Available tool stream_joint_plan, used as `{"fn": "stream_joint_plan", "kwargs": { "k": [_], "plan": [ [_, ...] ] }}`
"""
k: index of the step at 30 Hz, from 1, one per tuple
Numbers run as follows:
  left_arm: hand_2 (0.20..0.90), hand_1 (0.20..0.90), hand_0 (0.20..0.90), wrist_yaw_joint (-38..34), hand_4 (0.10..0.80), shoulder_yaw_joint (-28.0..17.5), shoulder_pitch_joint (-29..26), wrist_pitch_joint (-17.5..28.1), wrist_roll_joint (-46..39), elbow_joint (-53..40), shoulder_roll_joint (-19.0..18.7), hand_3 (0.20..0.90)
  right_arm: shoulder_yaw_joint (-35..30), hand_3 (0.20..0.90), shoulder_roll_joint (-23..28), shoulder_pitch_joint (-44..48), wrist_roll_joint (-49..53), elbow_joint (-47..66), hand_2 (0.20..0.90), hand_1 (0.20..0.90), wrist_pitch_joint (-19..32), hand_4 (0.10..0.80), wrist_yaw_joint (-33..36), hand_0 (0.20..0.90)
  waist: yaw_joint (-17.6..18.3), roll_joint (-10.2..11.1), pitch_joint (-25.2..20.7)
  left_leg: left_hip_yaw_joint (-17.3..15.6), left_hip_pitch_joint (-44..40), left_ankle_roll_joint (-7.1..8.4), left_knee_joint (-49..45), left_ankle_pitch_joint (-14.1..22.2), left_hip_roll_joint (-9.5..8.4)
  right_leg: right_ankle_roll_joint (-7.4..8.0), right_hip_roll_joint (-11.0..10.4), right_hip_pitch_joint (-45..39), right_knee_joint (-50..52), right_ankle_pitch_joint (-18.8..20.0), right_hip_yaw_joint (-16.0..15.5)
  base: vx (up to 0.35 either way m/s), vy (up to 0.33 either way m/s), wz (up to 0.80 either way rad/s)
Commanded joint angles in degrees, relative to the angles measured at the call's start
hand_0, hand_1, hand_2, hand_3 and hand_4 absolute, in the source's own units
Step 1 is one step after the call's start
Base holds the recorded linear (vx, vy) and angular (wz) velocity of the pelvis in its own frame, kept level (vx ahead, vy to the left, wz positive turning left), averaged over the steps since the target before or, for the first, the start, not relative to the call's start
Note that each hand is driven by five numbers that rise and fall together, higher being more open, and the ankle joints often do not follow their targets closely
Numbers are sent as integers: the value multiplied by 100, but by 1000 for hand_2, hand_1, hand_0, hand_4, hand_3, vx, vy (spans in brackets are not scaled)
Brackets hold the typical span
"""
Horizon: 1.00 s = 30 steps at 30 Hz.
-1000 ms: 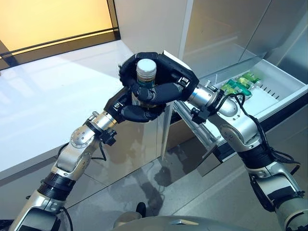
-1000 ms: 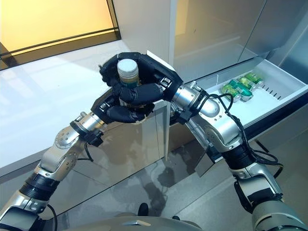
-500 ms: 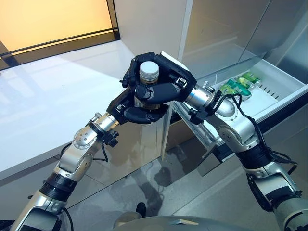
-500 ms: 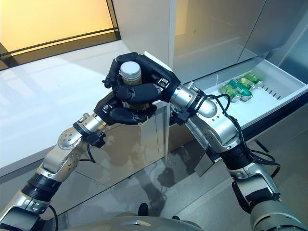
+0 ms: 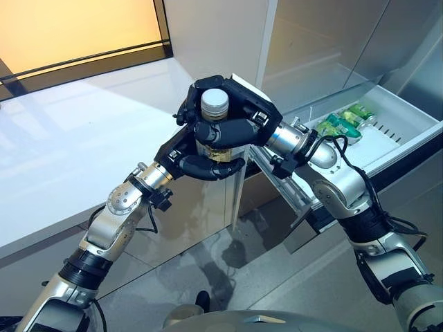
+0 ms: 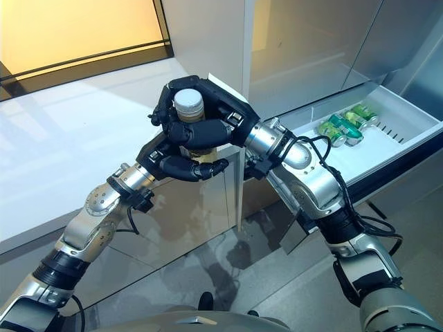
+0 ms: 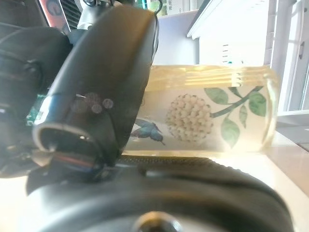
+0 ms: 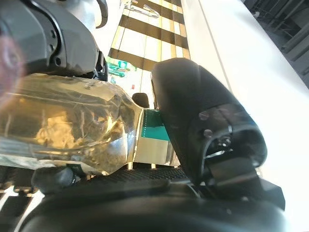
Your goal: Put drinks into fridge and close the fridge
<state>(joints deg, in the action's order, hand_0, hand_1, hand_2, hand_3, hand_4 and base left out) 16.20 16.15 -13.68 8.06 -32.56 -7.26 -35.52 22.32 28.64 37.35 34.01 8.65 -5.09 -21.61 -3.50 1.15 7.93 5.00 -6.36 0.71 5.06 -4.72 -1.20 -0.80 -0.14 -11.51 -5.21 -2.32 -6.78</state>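
white bench (image 5: 62, 138) behind; both hands, left hand (image 5: 197, 160) and right hand (image 5: 232, 114), clasp bottle (image 5: 213, 111) left of fridge drawer (image 5: 394, 128); handover slip risks drop.

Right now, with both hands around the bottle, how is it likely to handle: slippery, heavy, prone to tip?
The bottle looks full of pale liquid, so probably weighty for its size. Its clear smooth wall may slip; the right hand and left hand both wrap it. Tall and narrow, it would likely tip easily.
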Motion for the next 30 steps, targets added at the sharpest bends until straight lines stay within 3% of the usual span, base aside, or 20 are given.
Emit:
{"fn": "stream_joint_plan", "kwargs": {
  "k": [1, 8, 20, 30],
  "plan": [
    [900, 900, 900, -761, 800, -552, -1377, 1448, -114, -372, 346, 900, 132, 200, -395, 450, 279, 111, 300, 300, 505, 100, -33, 300, 0, 85, -725, 65, -165, -194, -36, 548, -276, 346, -103, 325, 108, 326, 7, 0, 0, 0],
    [900, 900, 900, -1000, 800, -524, -1427, 1550, -90, -221, 446, 900, 94, 200, -410, 579, 111, -29, 300, 300, 604, 100, 132, 300, 4, 93, -730, 65, -168, -196, -40, 554, -274, 345, -98, 327, 109, 331, 24, 0, 0, 0],
    [900, 900, 900, -787, 800, -786, -1162, 1245, -386, -277, 386, 900, -157, 200, -220, 631, 20, -12, 300, 300, 852, 100, 311, 300, -50, 108, -727, 106, -146, -199, -43, 552, -278, 336, -89, 341, 108, 332, 13, 0, 0, 0],
    [900, 900, 900, -1078, 800, -1357, -746, 1248, 296, -176, -18, 900, -521, 200, 97, 486, -3, 249, 300, 300, 1105, 100, 373, 300, -106, 101, -740, 138, -132, -199, -36, 545, -282, 330, -86, 332, 93, 327, -13, 0, 0, 0]
  ]
}}
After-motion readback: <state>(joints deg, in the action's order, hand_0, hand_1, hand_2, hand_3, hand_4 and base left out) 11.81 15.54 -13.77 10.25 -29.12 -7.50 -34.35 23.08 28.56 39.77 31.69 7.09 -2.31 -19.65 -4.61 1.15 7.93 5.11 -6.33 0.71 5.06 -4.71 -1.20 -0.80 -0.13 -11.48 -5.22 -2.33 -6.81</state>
